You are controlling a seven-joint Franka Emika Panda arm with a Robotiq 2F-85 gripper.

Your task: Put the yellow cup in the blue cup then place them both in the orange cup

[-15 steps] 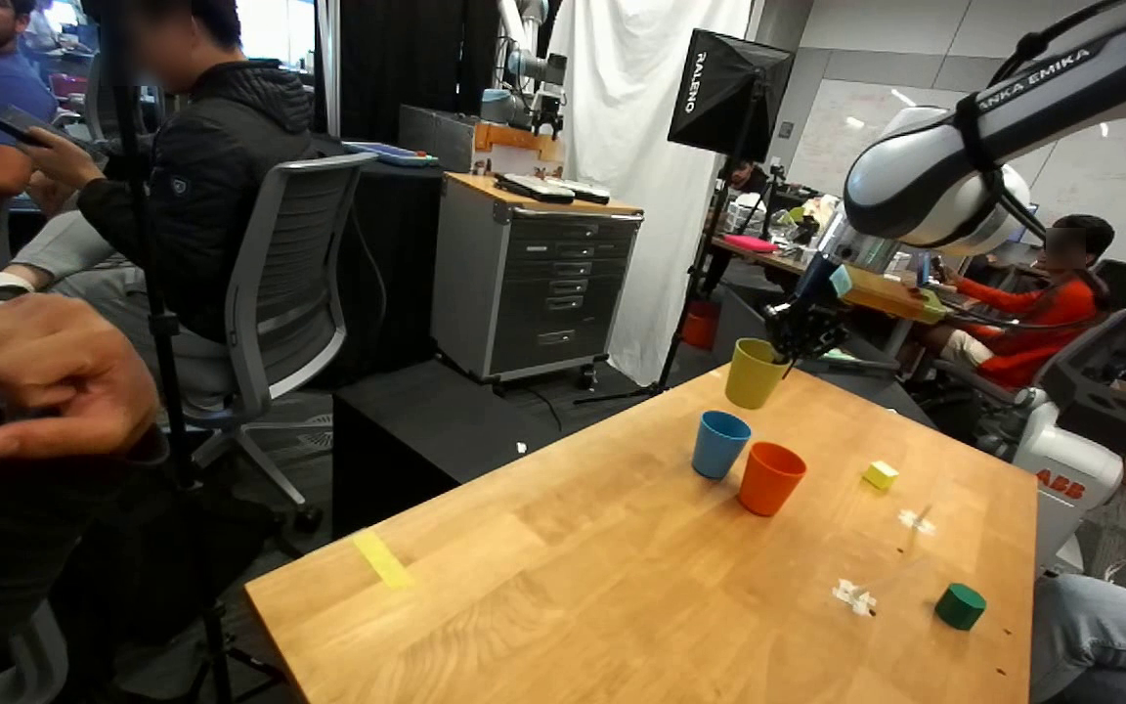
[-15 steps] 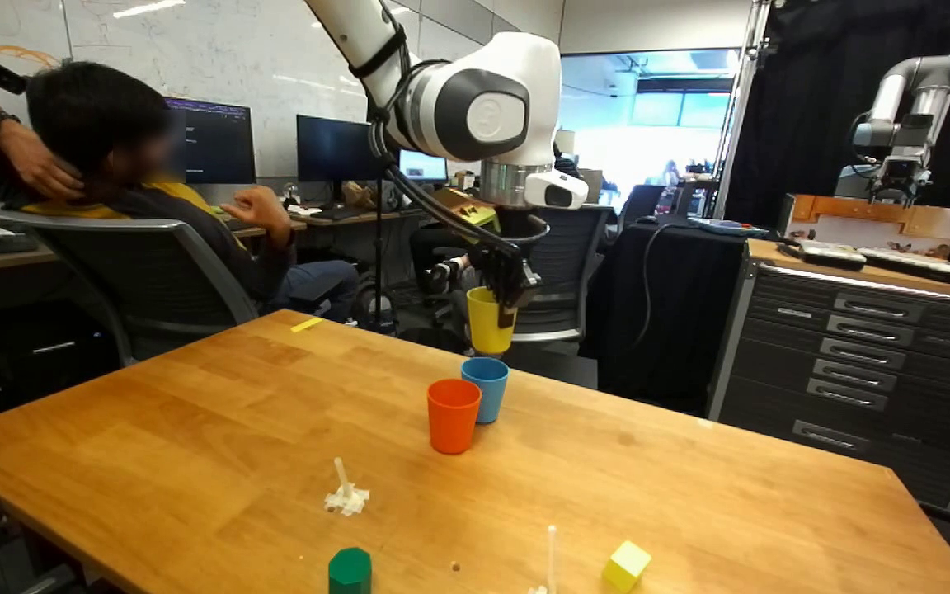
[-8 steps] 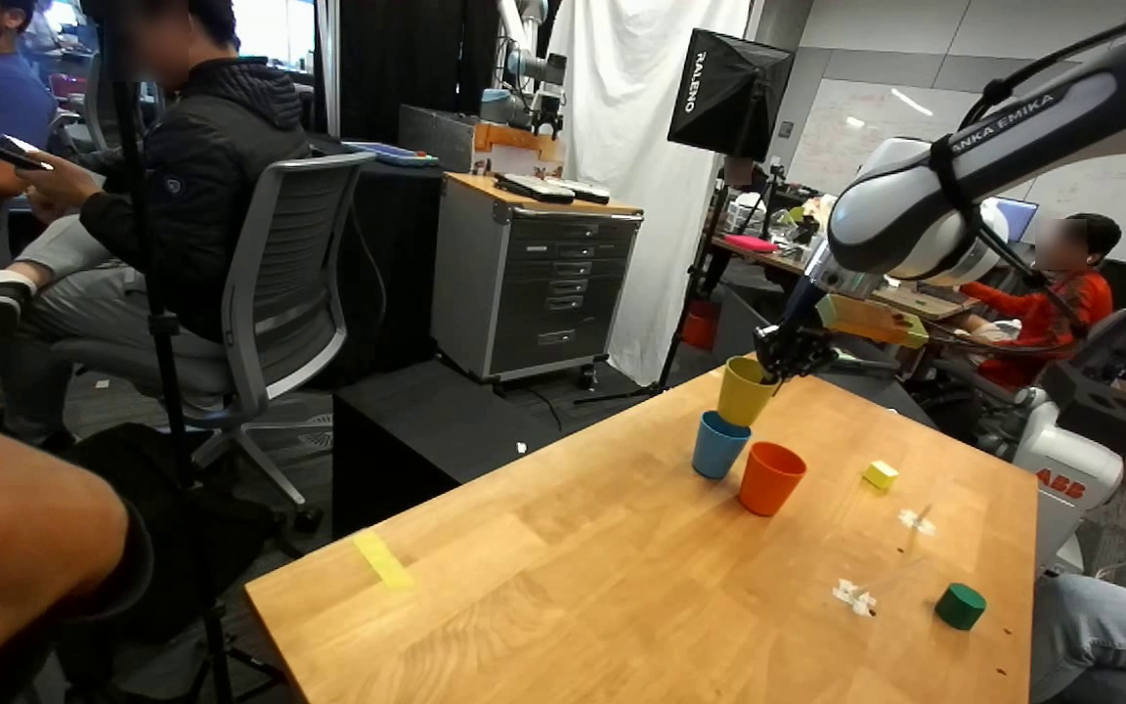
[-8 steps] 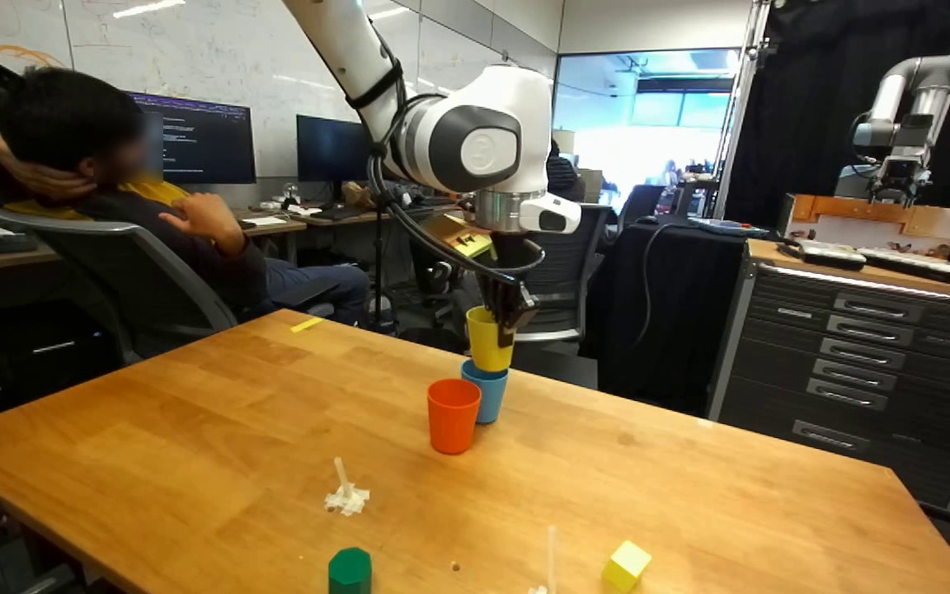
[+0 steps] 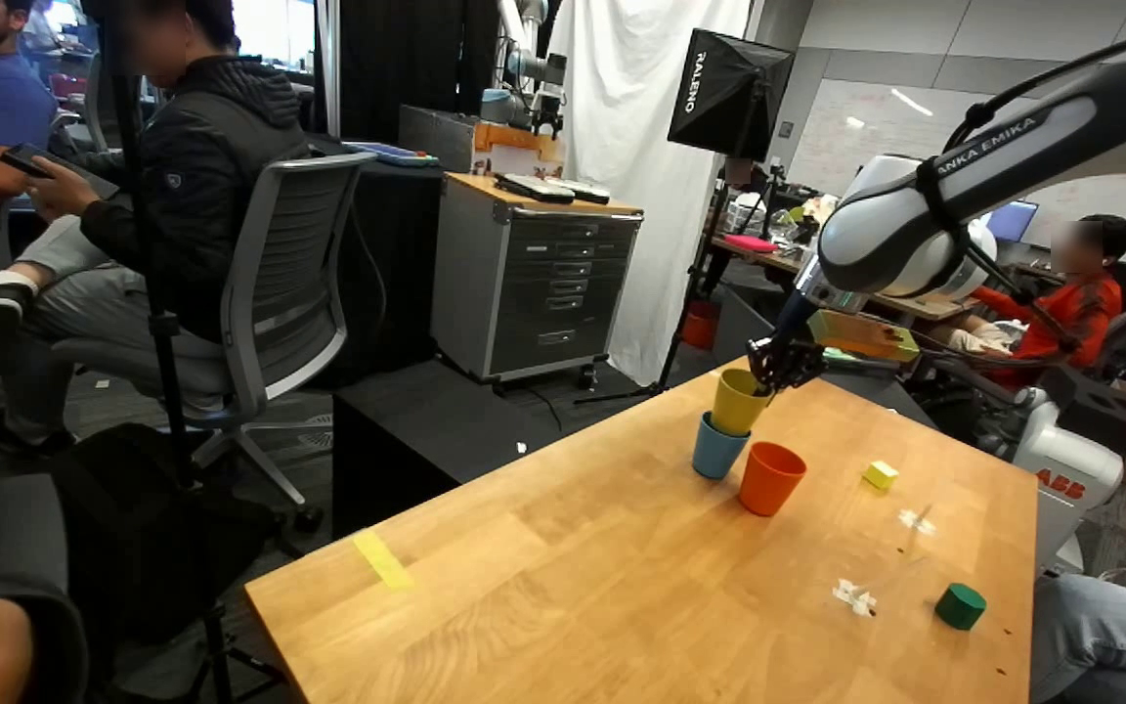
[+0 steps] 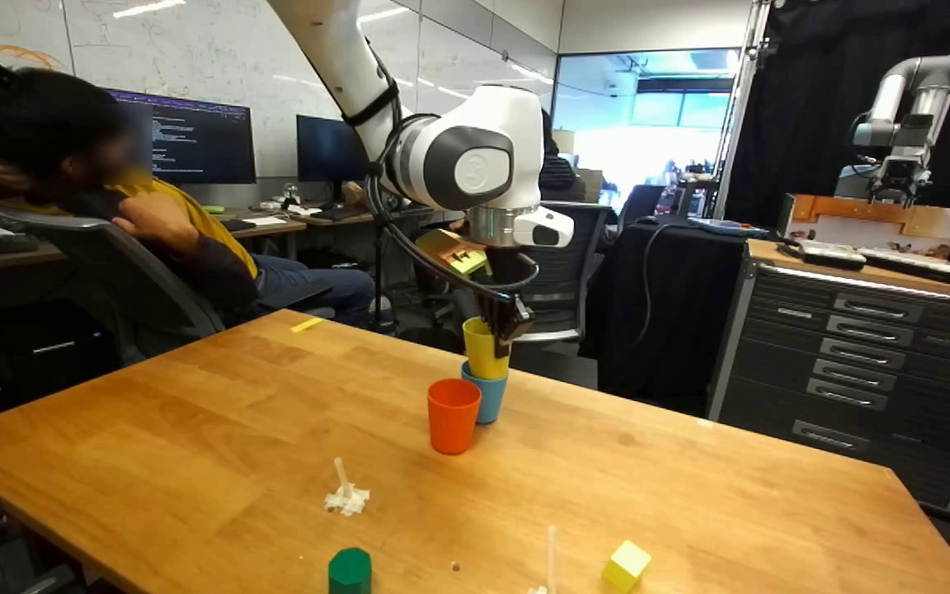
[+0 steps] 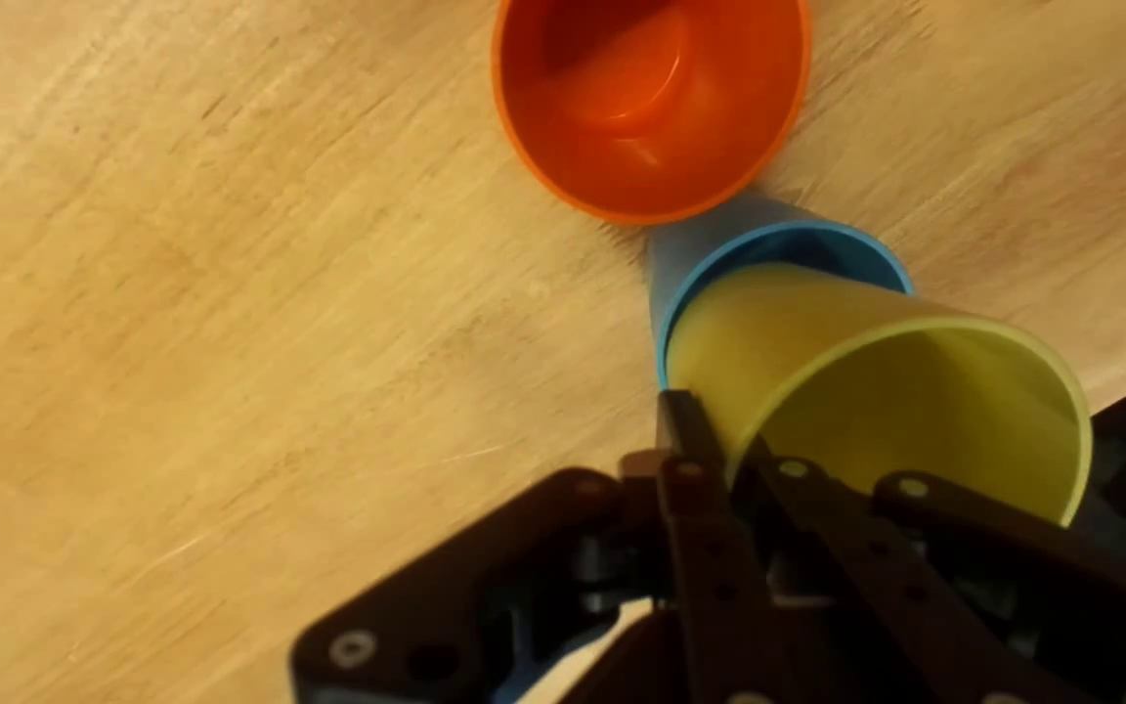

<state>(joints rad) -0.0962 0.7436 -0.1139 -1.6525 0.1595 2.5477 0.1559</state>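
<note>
My gripper is shut on the side wall of the yellow cup, one finger outside the wall and one inside. The yellow cup's lower end sits within the mouth of the blue cup, while its upper part sticks out above the rim. In the wrist view the yellow cup leans over relative to the blue one. On the table the blue cup stands upright. Beside it is the orange cup, upright with nothing inside, as its open mouth in the wrist view shows. How deep the yellow cup reaches is hidden.
A small yellow block and a dark green block lie on the wooden table. Thin clear pegs rise from white tape patches. The table's edge runs close behind the blue cup.
My gripper has come down with the yellow cup. Its bottom was above the blue cup a second ago and is now inside the rim. The blue and orange cups have stayed put.
</note>
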